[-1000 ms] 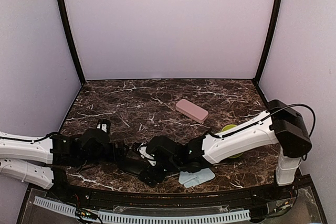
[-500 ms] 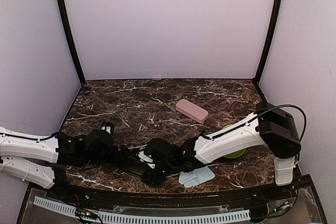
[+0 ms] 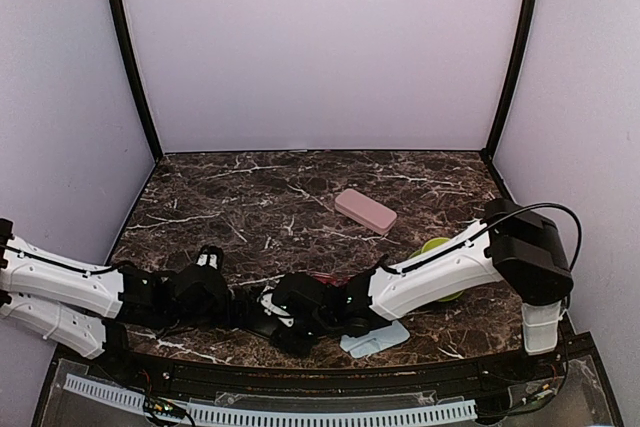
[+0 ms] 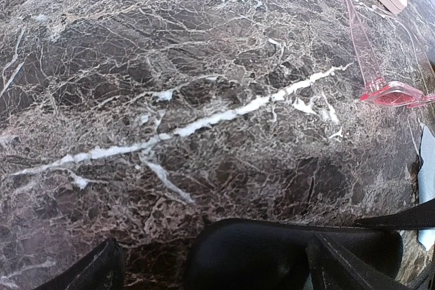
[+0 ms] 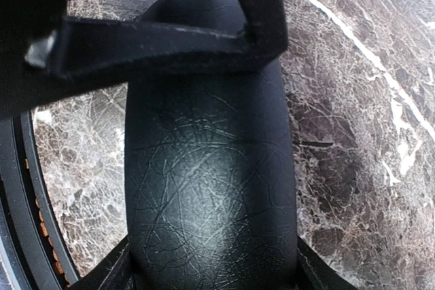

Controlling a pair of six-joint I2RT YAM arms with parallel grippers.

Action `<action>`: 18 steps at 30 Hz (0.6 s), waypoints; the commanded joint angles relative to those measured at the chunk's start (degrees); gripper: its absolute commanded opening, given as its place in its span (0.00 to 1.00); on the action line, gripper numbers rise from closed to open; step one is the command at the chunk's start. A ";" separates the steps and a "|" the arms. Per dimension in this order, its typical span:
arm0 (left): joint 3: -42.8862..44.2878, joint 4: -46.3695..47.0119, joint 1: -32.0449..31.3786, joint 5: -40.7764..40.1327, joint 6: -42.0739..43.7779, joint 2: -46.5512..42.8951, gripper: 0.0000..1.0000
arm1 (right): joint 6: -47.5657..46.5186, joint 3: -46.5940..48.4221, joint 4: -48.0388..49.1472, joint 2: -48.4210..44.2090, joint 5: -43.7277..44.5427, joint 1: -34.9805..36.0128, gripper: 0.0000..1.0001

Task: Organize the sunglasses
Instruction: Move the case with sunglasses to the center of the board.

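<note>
The red-pink sunglasses (image 4: pixel 389 93) are lying on the dark marbled desk (image 3: pixel 220 197) near its middle. They are resting just on the far side of the spot where the two arms are meeting, with one thin temple stretching away toward the pink case (image 3: pixel 365 210), which is sitting well apart, farther back. A black case (image 5: pixel 211 168) is lying close to the near edge. The right fingers (image 5: pixel 316 276) are straddling it, one pressed close against each long side, though I cannot tell whether they are actually clamping it. The left fingers (image 4: pixel 102 271) are reaching in from the left and standing spread wide. The rounded end of the black case is sitting between them, and a gap of bare desk is showing beside the left one, so they are released. A light blue cloth (image 3: pixel 378 337) is lying at the near edge, just right of the black case and under the right arm. A green round object (image 3: pixel 437 245) is peeking out from behind that arm, farther right.
</note>
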 commanded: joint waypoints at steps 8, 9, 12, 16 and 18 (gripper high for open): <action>-1.22 -11.69 -3.04 -4.07 -4.46 -2.76 0.98 | -1.87 -1.52 2.09 1.33 6.17 0.11 0.51; -1.19 -12.73 -3.04 -5.22 -4.51 -5.43 0.98 | -2.10 -1.66 2.30 0.91 6.38 -0.06 0.50; -0.53 -16.40 -2.03 -8.38 -3.84 -14.18 0.98 | -3.52 -2.34 3.81 -0.09 6.35 -0.57 0.47; 1.32 -19.90 4.71 -5.60 -0.05 -22.02 0.98 | -6.12 -2.11 5.87 -1.05 5.67 -1.84 0.43; 2.57 -21.00 7.60 -3.98 2.60 -23.46 0.98 | -7.43 -0.84 6.00 -1.02 5.08 -2.81 0.43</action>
